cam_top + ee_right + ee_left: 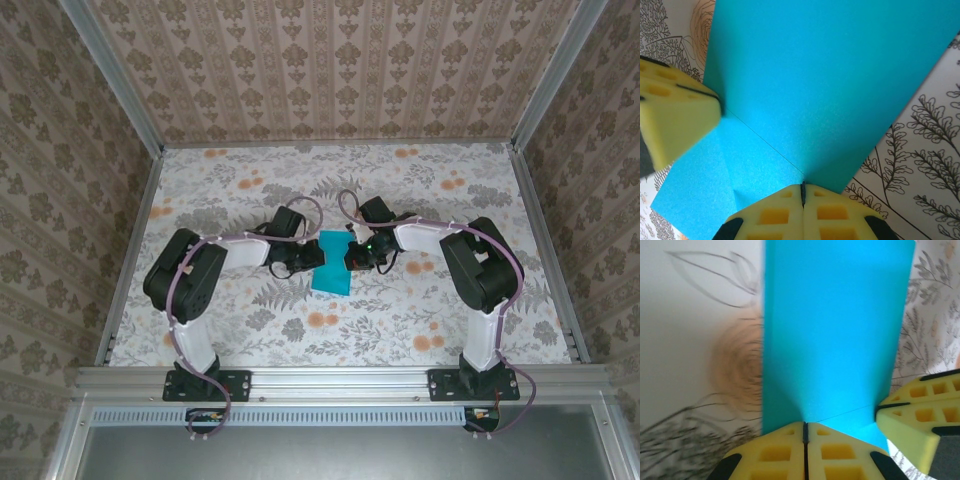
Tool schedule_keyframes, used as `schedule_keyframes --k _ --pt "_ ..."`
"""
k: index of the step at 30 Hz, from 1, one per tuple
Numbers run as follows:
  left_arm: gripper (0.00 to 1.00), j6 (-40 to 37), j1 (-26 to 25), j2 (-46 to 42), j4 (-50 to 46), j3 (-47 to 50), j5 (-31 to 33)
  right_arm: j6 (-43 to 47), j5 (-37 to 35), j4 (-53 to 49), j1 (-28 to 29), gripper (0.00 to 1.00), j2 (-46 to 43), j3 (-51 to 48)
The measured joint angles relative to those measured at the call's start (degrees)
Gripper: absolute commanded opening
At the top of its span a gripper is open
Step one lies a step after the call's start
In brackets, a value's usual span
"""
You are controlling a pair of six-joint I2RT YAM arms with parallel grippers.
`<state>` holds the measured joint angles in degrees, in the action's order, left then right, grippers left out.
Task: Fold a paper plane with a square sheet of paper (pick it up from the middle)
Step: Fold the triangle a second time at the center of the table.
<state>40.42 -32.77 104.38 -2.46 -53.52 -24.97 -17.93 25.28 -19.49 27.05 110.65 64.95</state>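
square sheet of paper (331,265): teal-blue and plain, sat in the middle of the worktop (250,185), right between the two claws.
paper's shape: looked longer than wide from above, tilted a little, with straight edges.
fold line (762,147): thin and straight, ran across the paper near the middle, from the tip of one claw to the tip of the other.
left claw (308,260): pressed together, pinching the left side of the paper.
left claw up close (805,427): two yellow fingers (775,455) shut tight side by side, with the blue paper (835,330) starting right at their tips.
right claw (350,258): pressed together too, pinching the right side of the paper.
right claw up close (802,190): yellow fingers (832,215) shut tight, with the paper (815,75) spreading away from their tips.
claws together: sat very near each other, on opposite sides of the paper; a finger of the right claw (912,427) seen from the left wrist, a finger of the left claw (677,122) seen from the right wrist.
paper up or down: could not tell if lifted off the worktop or lying flat on it.
worktop look: pale, with orange flowers and grey leaves.
left arm (185,275): black and white, bent at the elbow, pointed in toward the middle.
right arm (480,265): the same, bent the other way.
walls (330,70): brown, with a flower pattern.
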Motion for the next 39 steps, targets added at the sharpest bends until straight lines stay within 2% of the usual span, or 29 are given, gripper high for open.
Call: schedule_keyframes --k 5,10,17,24,32,36,39 --pt "0.09 -0.7 2.0 -5.0 -2.2 1.9 1.9 0.0 0.0 0.0 0.0 0.0 0.0 0.0" --pt "0.09 -0.6 0.2 -6.8 0.0 2.0 0.0 0.0 0.1 0.0 0.0 0.0 0.0 0.1" --pt "0.08 0.0 -3.3 -1.7 1.7 -0.2 -2.3 0.0 0.8 0.4 -0.1 0.01 -0.1 -0.2" --pt "0.07 1.4 -3.5 1.9 2.9 -0.7 -3.3 0.2 1.6 1.6 -0.4 0.03 -0.9 -1.2" --pt "0.07 3.1 -3.5 2.1 5.4 0.4 -3.8 -3.3 4.1 2.6 -0.8 0.12 -9.6 -8.0" --pt "0.06 3.8 -3.5 2.1 7.3 1.3 -4.2 -6.5 4.2 3.1 1.0 0.11 -13.9 -10.8" --pt "0.07 4.1 -3.5 2.1 8.4 1.8 -4.4 -9.2 3.5 3.0 3.8 0.06 -15.5 -11.9"
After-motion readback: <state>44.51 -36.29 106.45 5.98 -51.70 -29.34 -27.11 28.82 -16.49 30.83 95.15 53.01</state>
